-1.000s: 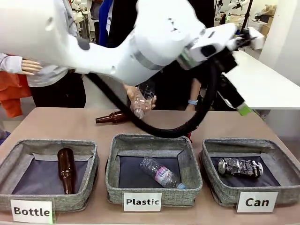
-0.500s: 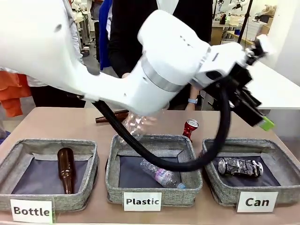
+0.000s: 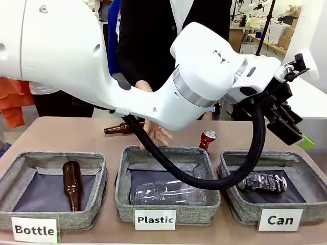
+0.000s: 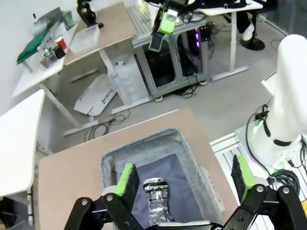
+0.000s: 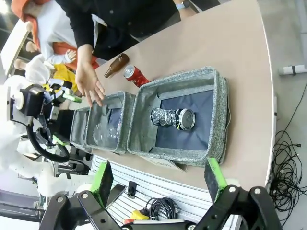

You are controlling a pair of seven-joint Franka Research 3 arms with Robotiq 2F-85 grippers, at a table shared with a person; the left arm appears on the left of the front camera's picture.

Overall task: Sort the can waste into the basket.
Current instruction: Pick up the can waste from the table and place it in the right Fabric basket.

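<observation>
The black-and-silver patterned can (image 3: 261, 182) lies on its side in the grey "Can" basket (image 3: 306, 176) at the front right. A red can (image 3: 207, 139) stands on the table behind the middle basket. My left arm reaches across the table, and its gripper (image 3: 299, 135) hangs open and empty high above the "Can" basket. Looking down in the left wrist view, the patterned can (image 4: 156, 203) lies in the basket (image 4: 189, 148) between the spread fingers of the left gripper (image 4: 184, 176). My right gripper (image 5: 159, 181) is open well away from the table, facing the basket (image 5: 218, 115), patterned can (image 5: 172, 117) and red can (image 5: 135, 74).
The "Plastic" basket (image 3: 122, 191) holds clear bottles (image 3: 168, 191); a person's hand (image 3: 156, 133) hovers over its back rim. A brown bottle (image 3: 71, 184) lies in the "Bottle" basket (image 3: 10, 178). Another brown bottle (image 3: 122, 127) lies on the table behind.
The person's hand let a clear bottle fall into the "Plastic" basket. My left gripper swung right and down over the "Can" basket, uncovering the red can.
</observation>
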